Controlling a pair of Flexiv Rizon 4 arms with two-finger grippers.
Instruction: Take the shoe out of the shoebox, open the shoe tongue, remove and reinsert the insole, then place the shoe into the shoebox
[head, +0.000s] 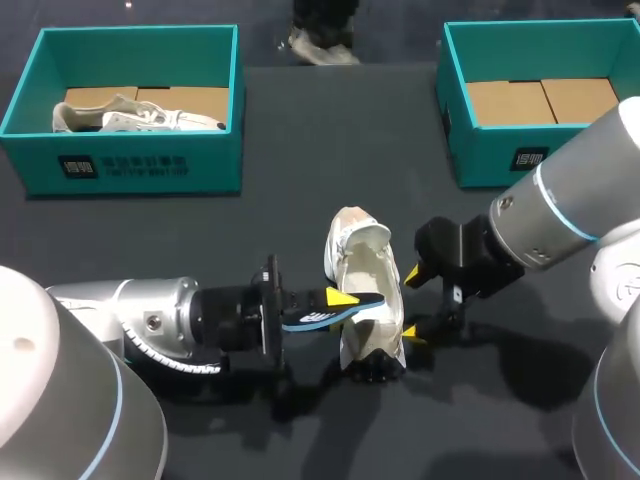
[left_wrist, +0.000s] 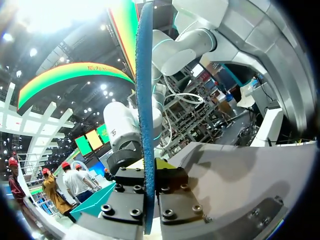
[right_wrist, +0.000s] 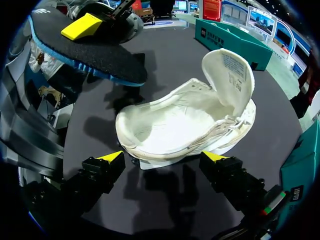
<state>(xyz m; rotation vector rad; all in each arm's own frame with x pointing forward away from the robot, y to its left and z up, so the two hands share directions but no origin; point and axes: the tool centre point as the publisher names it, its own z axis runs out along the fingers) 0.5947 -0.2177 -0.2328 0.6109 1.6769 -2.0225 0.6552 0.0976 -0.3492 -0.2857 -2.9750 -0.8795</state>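
**Left gripper (head: 340, 304) clamped on the insole (head: 306, 320)**

Its fingers pinch the dark, blue-edged insole just over the white shoe (head: 366, 300). The shoe lies on the table (head: 330, 130) with its tongue folded back. The right gripper (head: 413, 303) stands spread at the shoe's side. The left box (head: 210, 165) holds a second shoe (head: 130, 118). It and the right box (head: 480, 160) carry small black labels.

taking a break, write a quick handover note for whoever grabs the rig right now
Left gripper: shut on the insole, held in the air beside the shoe.
Right gripper: open, at the shoe's other side, not clamping it.
Shoe: on the table, tongue folded open.
Left box holds another shoe; right box holds no shoe.
Done: shoe out, tongue open, insole out.
Left: reinsert insole, put shoe in a box.
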